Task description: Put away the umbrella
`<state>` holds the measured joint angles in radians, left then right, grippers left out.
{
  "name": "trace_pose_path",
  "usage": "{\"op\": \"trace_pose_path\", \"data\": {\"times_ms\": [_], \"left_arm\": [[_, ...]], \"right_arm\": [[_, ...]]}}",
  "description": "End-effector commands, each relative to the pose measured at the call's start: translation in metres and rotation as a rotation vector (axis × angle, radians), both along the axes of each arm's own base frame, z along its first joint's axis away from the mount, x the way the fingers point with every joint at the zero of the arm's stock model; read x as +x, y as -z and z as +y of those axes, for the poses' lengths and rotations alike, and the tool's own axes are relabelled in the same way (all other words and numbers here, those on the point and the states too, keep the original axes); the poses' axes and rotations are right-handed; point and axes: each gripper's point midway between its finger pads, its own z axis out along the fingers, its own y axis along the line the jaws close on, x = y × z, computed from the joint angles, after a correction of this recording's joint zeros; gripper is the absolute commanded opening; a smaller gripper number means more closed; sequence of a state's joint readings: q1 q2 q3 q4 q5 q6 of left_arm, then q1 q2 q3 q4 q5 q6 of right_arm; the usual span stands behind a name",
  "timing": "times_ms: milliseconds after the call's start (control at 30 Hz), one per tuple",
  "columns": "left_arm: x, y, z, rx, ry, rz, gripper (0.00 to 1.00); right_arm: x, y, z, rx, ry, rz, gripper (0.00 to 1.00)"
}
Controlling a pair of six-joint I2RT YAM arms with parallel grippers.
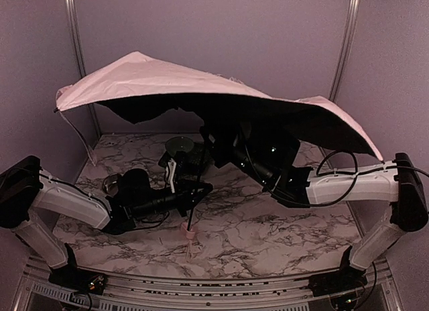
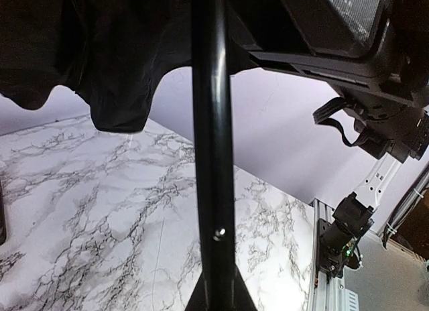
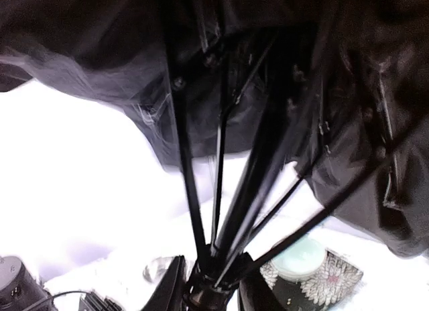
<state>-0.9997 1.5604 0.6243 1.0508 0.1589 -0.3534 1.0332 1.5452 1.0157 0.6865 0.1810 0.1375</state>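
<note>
You've got the umbrella open and held roughly upright mid-table. The pink canopy spreads from far left to right and is tilted so the right edge dips lower, with the black lining facing down. Its thin black shaft leans slightly on its way down to the small pink handle. The handle hangs above the marble table near the centre, toward the near side. A thin strip dangles from the canopy's left edge.

Your left gripper comes in low from the left and sits on the shaft just above the handle. In the left wrist view the shaft fills the middle of the frame. The gripper's dark parts hug it on both sides at the bottom, so it reads as clamped on the shaft.

Your right gripper reaches up from the right under the canopy. In the right wrist view the ribs fan out of the runner hub. A finger sits on either side of that hub, but the gripper looks still part open, as far as the blurred frame shows. In the top view its tips are lost against the dark lining.

Behind the shaft, on the far side of centre, a round pale-green dish sits on the table. A small clear round thing lies near the left arm.
</note>
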Motion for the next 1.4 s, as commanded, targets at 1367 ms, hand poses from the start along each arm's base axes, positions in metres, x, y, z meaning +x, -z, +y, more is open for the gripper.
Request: {"op": "trace_pose_path", "data": {"times_ms": [1367], "left_arm": [[0.058, -0.126, 0.029, -0.464, -0.134, -0.332, 0.0]], "right_arm": [[-0.063, 0.152, 0.022, -0.481, -0.126, 0.118, 0.25]]}}
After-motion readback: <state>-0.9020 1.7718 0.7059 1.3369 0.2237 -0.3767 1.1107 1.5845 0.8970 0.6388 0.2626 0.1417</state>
